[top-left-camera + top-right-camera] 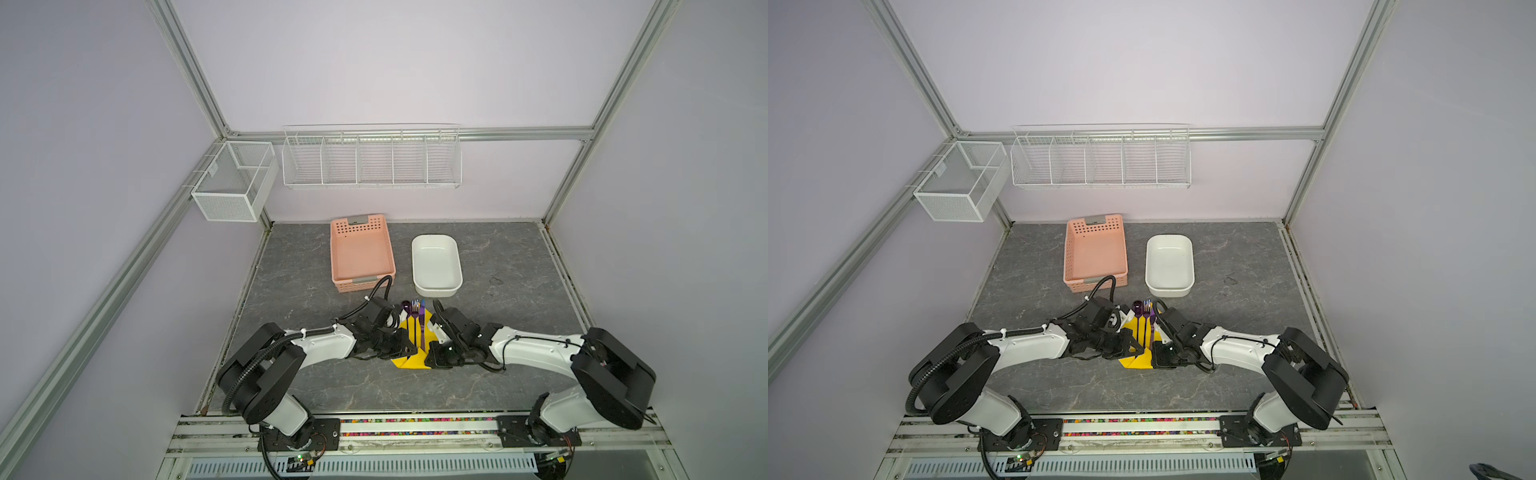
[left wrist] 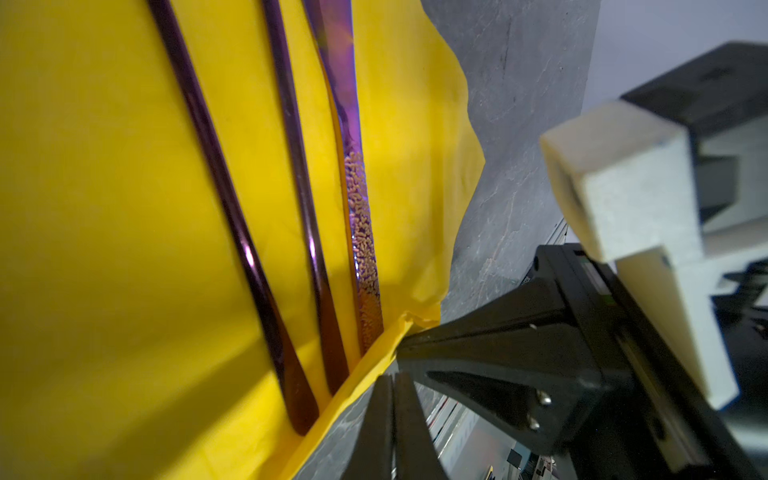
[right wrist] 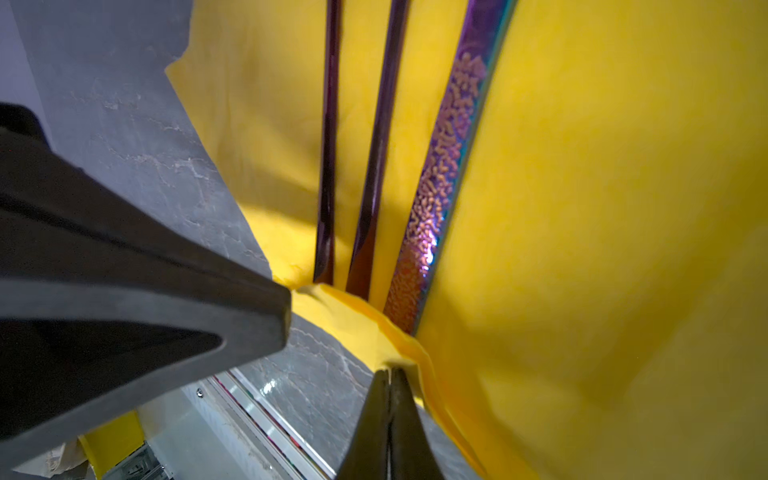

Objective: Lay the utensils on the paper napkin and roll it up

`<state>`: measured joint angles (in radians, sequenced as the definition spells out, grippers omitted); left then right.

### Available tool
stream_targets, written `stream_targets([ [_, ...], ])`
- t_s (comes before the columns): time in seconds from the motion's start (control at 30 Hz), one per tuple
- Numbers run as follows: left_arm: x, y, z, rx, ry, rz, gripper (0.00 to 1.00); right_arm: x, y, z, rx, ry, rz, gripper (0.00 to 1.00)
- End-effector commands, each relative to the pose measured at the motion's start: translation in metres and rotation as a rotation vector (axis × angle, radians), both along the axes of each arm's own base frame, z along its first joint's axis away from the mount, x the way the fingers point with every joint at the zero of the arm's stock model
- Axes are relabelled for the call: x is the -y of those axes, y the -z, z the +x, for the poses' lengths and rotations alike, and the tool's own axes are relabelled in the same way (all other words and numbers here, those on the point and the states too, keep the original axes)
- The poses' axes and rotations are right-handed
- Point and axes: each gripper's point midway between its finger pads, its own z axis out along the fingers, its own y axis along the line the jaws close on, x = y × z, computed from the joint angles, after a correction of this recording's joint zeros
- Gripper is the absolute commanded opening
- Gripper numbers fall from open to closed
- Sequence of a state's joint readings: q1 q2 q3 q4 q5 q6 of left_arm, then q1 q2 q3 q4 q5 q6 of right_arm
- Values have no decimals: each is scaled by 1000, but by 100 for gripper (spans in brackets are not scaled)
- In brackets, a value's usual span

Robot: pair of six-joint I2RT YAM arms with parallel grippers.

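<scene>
The paper napkin [image 1: 409,363] is lying toward the tabletop's [image 1: 498,374] front edge, with the utensils [image 1: 417,324] on it. I'm pinching its near hem with the left gripper [image 2: 388,376] and right gripper [image 3: 390,370], both clamped shut. I'm planning an even, gentle lift over the handles.

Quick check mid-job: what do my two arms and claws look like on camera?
Both are white-shelled with black joints. The left arm carries a ribbed black cable hose; the right arm a thin black cable. The left claw and right claw are black, with tapered triangular fingers.
</scene>
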<state>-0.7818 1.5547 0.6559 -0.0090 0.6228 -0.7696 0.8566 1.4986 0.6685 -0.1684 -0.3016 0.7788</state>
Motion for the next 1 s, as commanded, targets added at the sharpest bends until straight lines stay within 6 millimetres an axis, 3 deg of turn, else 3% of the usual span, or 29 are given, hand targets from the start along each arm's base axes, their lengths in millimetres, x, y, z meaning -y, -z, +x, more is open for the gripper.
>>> stream_targets([
  [0.0, 5, -1, -1, 14, 28, 18, 7, -7, -1, 4, -25, 20, 43, 7],
  [0.23, 7, 7, -4, 20, 48, 103, 8, -2, 1, 8, -35, 55, 45, 7],
  [0.5, 10, 14, 2, 32, 50, 165, 2, 7, -15, 12, -14, 87, 70, 7],
  [0.97, 4, 20, 7, 52, 32, 225, 0, 60, -38, 25, -10, 206, 46, 10],
])
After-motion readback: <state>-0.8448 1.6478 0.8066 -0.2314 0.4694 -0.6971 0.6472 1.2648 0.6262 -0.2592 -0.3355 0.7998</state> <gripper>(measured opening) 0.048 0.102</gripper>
